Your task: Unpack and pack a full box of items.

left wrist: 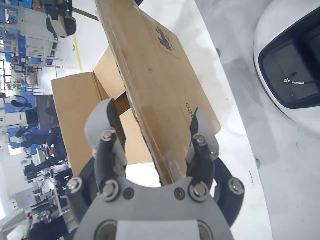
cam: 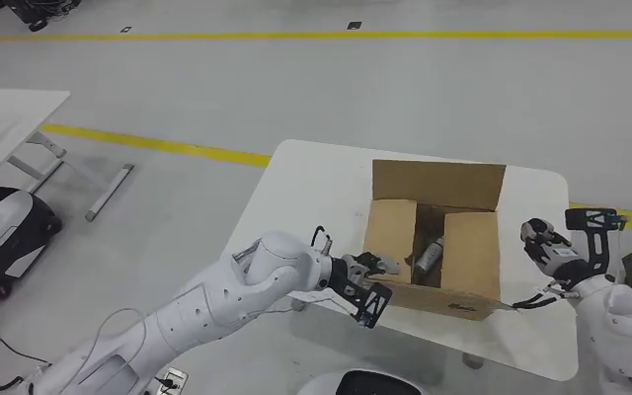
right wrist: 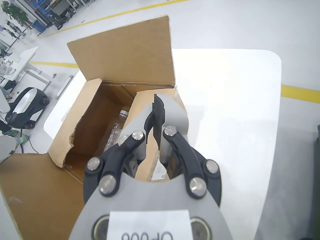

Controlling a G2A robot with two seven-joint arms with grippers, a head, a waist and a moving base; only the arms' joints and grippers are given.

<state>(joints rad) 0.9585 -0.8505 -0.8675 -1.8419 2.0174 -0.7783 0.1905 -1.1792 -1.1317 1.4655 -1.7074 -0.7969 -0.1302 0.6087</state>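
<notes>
The left pincer point(left wrist: 152, 112) is at the near left corner of the box point(cam: 470, 253). Its fingers point(left wrist: 100, 119) are spread wide. The edge of the box's near flap point(left wrist: 155, 76) runs between them. I cannot tell if the fingers touch the flap.

The right pincer point(right wrist: 155, 112) is at the right side of the box, up above the table point(cam: 316, 178). Its two fingers are pressed together with nothing between them.

The brown box sits on the white table with its top open. The near flap hangs out toward the robot. Two side flaps lean in over the hole. Down inside the box, between those side flaps, lies a clear bottle point(cam: 429, 259) with a white cap. Other things in the box are too dark to tell.

The far flap point(cam: 439, 184) stands up at the back of the box. Far behind the box, a yellow line point(cam: 296, 36) runs across the grey floor.
</notes>
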